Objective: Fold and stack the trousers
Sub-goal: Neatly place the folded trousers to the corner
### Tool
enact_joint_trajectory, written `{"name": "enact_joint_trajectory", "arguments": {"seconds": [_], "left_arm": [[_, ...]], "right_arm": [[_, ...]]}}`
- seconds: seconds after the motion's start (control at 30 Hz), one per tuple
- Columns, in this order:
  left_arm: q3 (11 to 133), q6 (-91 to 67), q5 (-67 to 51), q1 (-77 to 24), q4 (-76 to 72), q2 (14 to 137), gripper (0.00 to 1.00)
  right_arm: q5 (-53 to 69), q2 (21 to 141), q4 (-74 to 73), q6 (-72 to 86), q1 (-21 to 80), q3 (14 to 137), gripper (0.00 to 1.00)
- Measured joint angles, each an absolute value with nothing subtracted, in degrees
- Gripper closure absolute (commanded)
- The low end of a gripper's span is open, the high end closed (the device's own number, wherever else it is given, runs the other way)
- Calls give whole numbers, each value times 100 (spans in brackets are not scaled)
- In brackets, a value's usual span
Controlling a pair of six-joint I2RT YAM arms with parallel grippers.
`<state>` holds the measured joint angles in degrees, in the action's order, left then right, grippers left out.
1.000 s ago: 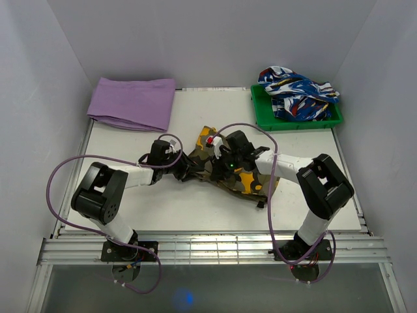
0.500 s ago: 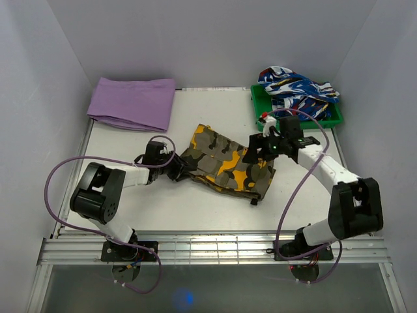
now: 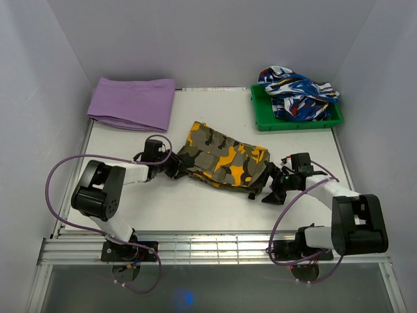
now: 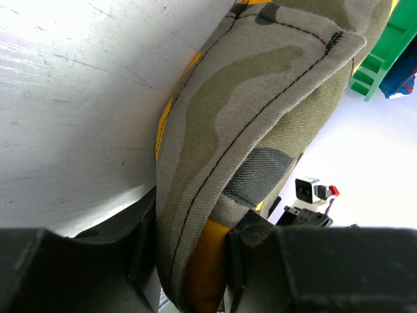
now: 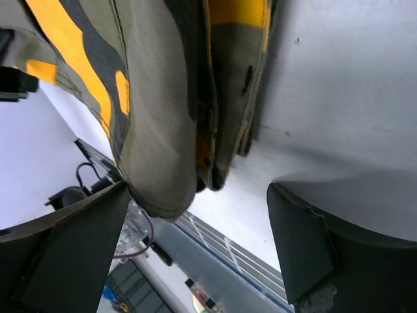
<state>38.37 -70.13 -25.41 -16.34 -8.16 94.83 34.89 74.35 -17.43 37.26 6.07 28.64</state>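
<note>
trousers [image 3: 225,160] | left gripper [image 3: 174,167] clamps edge | right gripper [image 3: 270,189] beside (jaws apart)

You have the camouflage fabric trousers [image 3: 225,158], patched in olive green, orange-yellow and black, lying folded into a thick, flat bundle between your two grippers. Their left edge is pinched between the fingers of the left gripper [image 4: 192,251]. Their layered right edge sits just ahead of the wide-spread right gripper [image 5: 195,192].

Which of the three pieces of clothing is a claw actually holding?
The camouflage trousers: the left claw pinches their edge. The purple cloth and blue patterned garment lie untouched.
</note>
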Motion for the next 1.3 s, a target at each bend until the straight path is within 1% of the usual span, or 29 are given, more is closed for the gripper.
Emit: {"name": "enact_joint_trajectory", "arguments": {"seconds": [0.07,0.17,0.2,0.27,0.3,0.37,0.4,0.47,0.5,0.57,0.6,0.7,1.0,1.3], "left_arm": [[3837,-7015,-2541,-1638,-814,9483,100],[3837,-7013,-2539,-1664,-810,9483,100],[3837,-7013,-2536,-1667,-805,9483,100],[3837,-7013,-2534,-1667,-799,9483,100],[3837,-7013,-2528,-1667,-794,9480,100],[3837,-7011,-2510,-1669,-794,9478,100],[3837,-7011,-2497,-1669,-794,9476,100],[3837,-7002,-2482,-1671,-797,9474,100],[3837,-6989,-2477,-1671,-799,9474,100],[3837,-6960,-2475,-1673,-805,9474,100],[3841,-6910,-2475,-1675,-803,9474,100],[3929,-6659,-2436,-1702,-749,9474,100],[4528,-5494,-2093,-1806,-296,9260,100],[4775,-3942,-1682,-1931,287,8554,100]], "right_arm": [[3535,7494,-1297,4056,615,2762,8],[3658,7710,-685,4471,620,2707,3],[3680,7791,-462,4576,626,2707,0],[3726,7937,-64,4742,650,2709,6],[3728,8007,91,4781,652,2711,13],[3688,8130,285,4807,672,2724,22],[3656,8180,340,4794,672,2733,32],[3487,8243,370,4724,685,2751,43],[3420,8287,366,4683,685,2766,55],[3229,8344,346,4517,690,2810,68],[3168,8381,314,4434,696,2860,79],[3013,8438,198,4084,792,3127,92],[2753,8368,-51,3382,1179,3922,92],[2399,8296,-294,2672,1881,4624,92]]}}
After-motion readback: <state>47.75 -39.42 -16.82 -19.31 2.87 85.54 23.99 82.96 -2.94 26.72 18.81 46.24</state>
